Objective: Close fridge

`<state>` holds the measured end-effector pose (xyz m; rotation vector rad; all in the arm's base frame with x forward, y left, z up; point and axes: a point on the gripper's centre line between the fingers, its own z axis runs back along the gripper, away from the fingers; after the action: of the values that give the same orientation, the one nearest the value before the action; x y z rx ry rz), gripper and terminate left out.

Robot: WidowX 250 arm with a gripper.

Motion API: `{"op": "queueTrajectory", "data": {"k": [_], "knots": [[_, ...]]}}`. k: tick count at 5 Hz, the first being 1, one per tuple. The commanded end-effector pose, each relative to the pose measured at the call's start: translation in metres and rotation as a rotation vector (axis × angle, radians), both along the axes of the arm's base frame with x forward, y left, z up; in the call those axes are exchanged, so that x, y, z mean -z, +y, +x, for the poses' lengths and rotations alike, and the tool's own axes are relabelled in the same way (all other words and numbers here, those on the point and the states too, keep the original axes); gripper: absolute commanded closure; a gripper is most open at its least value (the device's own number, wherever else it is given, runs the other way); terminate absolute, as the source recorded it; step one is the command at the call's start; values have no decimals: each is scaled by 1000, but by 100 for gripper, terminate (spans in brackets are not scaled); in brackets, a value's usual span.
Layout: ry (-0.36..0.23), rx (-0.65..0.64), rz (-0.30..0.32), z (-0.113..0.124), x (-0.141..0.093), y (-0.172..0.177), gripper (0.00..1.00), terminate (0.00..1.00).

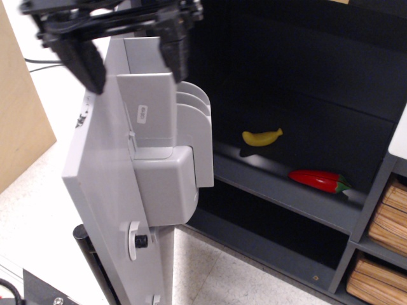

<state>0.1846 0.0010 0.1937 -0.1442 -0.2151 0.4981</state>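
Observation:
The fridge stands open: its dark interior [305,95] fills the right half, and its light-grey door [111,190] swings out toward me at the left, seen edge-on, with grey bins [172,171] on its inner side. My gripper [130,60] is open at the top left, straddling the door's top edge. One dark finger [86,63] hangs on the outer side and the other finger [175,54] on the inner side. The door's outer face is hidden from this angle, but its black handle shows at the lower left.
A yellow toy banana [262,136] and a red toy pepper [316,180] lie on the fridge's grey shelf [280,190]. Grey shelving with tan slatted boxes [385,241] stands at the right. A tan board [19,121] leans at far left, cables [44,63] on white surface.

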Motion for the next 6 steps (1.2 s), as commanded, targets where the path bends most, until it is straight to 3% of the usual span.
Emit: {"op": "queueTrajectory", "data": {"k": [1,2,3,4,6], "knots": [[30,-36,96,-14,13,10,0,0],[53,-57,100,-9,29,9,0,0],[41,-61,61,7,35,-3,0,0],[37,-97,7,31,33,-21,0,0],[32,-117,-22,75,26,-59,0,0]]}}
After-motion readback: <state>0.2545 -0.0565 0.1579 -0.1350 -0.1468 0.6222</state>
